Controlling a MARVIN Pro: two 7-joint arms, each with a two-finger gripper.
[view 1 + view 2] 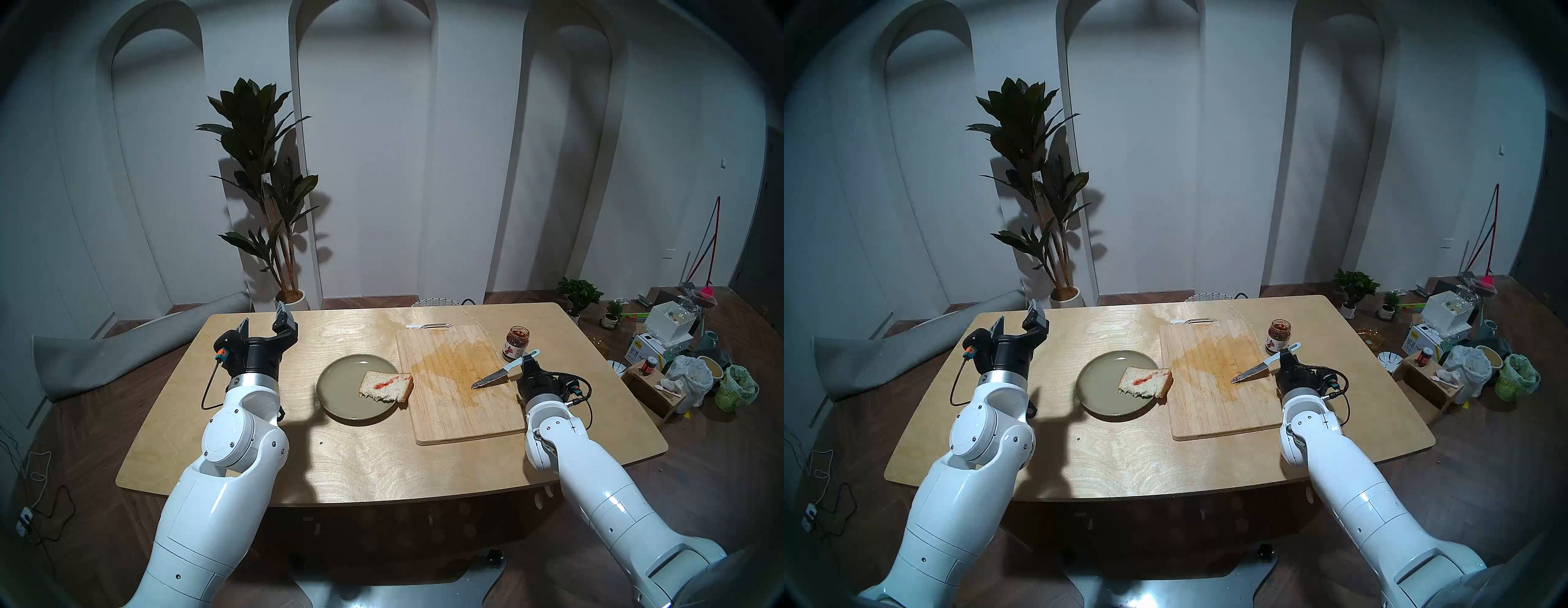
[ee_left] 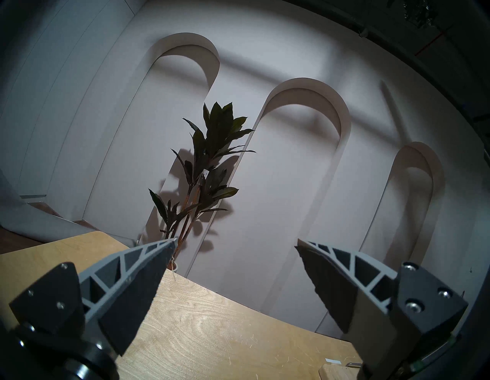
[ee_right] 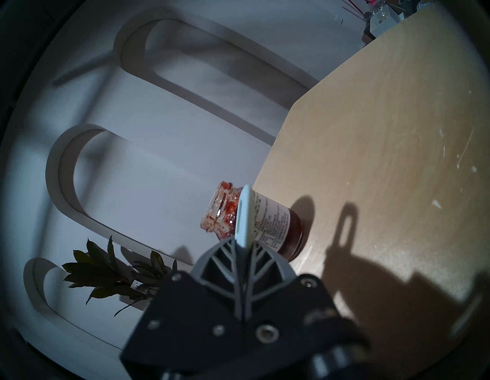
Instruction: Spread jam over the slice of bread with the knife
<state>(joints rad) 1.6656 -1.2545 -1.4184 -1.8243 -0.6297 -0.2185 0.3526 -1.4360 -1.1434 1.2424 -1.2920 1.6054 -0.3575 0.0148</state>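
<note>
Under the knife (image 1: 500, 370), the stained wooden cutting board (image 1: 460, 407) is lying across the right half of the table (image 1: 339, 458), and the blade is hovering over it, tip angled down and toward the plate. Off the knife's point, just past the board's left edge, the green plate (image 1: 339, 390) is carrying the slice of bread (image 1: 387, 385), whose right corner is hanging over the plate's rim beside the board. Only a short red streak of jam is lying on that slice, so most of the crumb looks bare, and the step in hand seems to be setting the knife down on the board. Behind the knife's handle end, the open jam jar (image 1: 516, 343) is standing upright on the table just off the board's far right corner. Spreading the jam well probably means laying the flat of the blade low on the bread and drawing outward from the streak with light pressure, since the ragged near edge looks liable to tear. Clamped on the pale handle, the right gripper (image 1: 527, 364) is keeping its fingers closed around the knife. Well away from the blade, the left gripper (image 1: 266, 323) is hanging empty with fingers spread; it could steady the plate.
</note>
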